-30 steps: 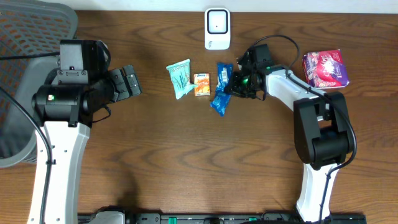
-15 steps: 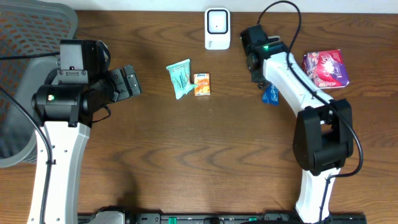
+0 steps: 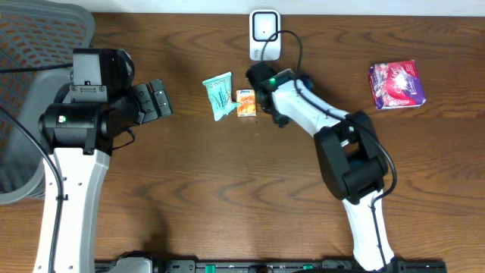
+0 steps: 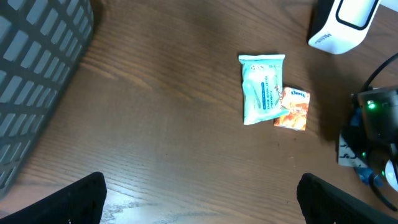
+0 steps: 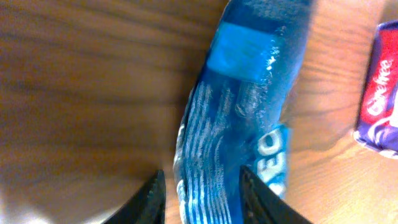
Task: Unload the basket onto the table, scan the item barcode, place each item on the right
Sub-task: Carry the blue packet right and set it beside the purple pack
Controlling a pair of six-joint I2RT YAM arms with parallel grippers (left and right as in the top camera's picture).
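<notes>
Blue packet [image 5: 236,124] lies on the wood between the right gripper [image 5: 202,199] fingers, which are slightly apart; you cannot tell if they pinch it. Judge it light, soft, slippery: take it across the narrow width. Scanner [image 3: 264,34] is near, orange pack [image 3: 245,103] just beside, open table [image 3: 250,189] toward you. Left gripper [image 4: 199,199] gapes wide.
</notes>
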